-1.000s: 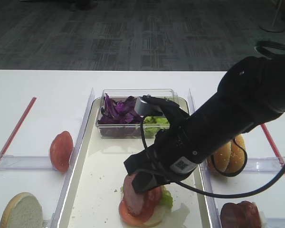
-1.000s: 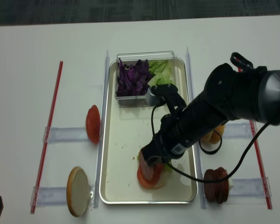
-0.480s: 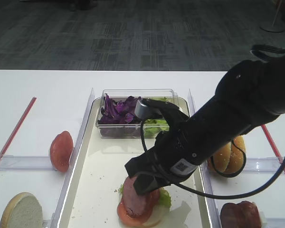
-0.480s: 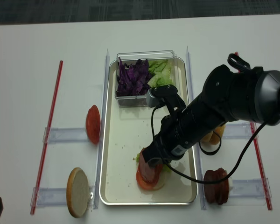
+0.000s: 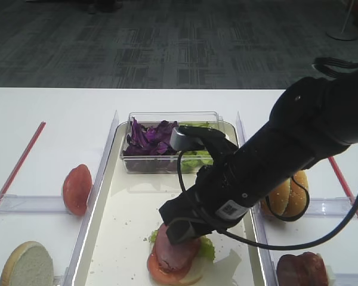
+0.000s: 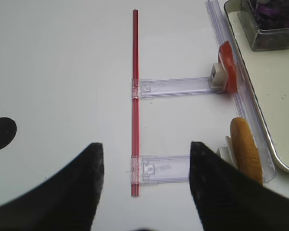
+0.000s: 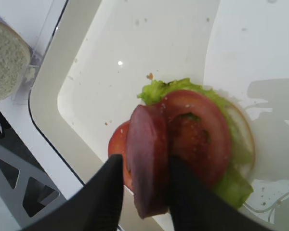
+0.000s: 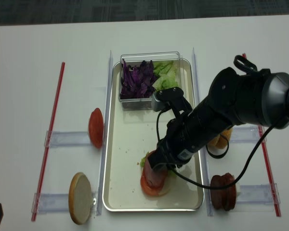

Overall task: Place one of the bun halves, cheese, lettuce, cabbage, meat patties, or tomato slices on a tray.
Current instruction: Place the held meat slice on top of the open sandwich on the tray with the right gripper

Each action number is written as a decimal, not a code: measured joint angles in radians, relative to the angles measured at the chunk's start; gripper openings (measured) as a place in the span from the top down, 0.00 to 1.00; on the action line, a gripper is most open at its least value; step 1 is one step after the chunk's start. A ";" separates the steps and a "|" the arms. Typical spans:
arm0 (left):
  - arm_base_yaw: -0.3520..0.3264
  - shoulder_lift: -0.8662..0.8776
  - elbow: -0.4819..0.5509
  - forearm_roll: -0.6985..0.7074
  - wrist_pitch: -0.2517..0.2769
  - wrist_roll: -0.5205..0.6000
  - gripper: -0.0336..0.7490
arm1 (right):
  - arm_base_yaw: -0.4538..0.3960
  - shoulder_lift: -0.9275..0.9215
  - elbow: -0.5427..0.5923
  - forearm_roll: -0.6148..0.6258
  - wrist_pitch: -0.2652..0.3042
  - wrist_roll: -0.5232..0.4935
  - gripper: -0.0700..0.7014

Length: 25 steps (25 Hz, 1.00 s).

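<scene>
A pinkish-brown meat patty (image 7: 147,168) stands on edge between the fingers of my right gripper (image 7: 147,161), leaning on a tomato slice (image 7: 197,130). That slice lies on lettuce (image 7: 156,89) and a pale bun half, low on the cream tray (image 5: 107,202). The jaws are slightly apart: a thin gap shows beside the left finger (image 7: 106,192), and the other finger touches the patty. From above, the right gripper (image 8: 159,163) hangs over the stack at the tray's near end. My left gripper (image 6: 147,144) is open over bare table, holding nothing.
A clear tub of purple cabbage (image 5: 146,137) and lettuce (image 5: 197,155) sits at the tray's far end. On the left are a tomato slice (image 5: 76,187) and a cut bun half (image 5: 27,265). To the right are a sesame bun (image 5: 289,193) and meat patties (image 5: 301,269). Red strips (image 8: 50,134) flank the area.
My right gripper sank slightly with the patty onto the stack. Its jaws have eased apart from a tight grip. The left arm shows no movement.
</scene>
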<state>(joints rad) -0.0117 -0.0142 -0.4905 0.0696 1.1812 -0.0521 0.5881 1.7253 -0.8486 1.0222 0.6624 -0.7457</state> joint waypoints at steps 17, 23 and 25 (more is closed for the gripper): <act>0.000 0.000 0.000 0.000 0.000 0.000 0.49 | 0.000 0.000 -0.002 -0.050 -0.070 -0.004 0.45; 0.000 0.000 0.000 0.000 0.001 0.000 0.49 | 0.000 0.000 -0.039 -0.090 -0.070 0.012 0.44; 0.000 0.000 0.000 0.000 0.001 0.000 0.49 | 0.000 -0.002 -0.046 -0.106 -0.070 0.017 0.44</act>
<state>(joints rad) -0.0117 -0.0142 -0.4905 0.0696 1.1819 -0.0521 0.5881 1.7232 -0.8942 0.9162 0.5922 -0.7289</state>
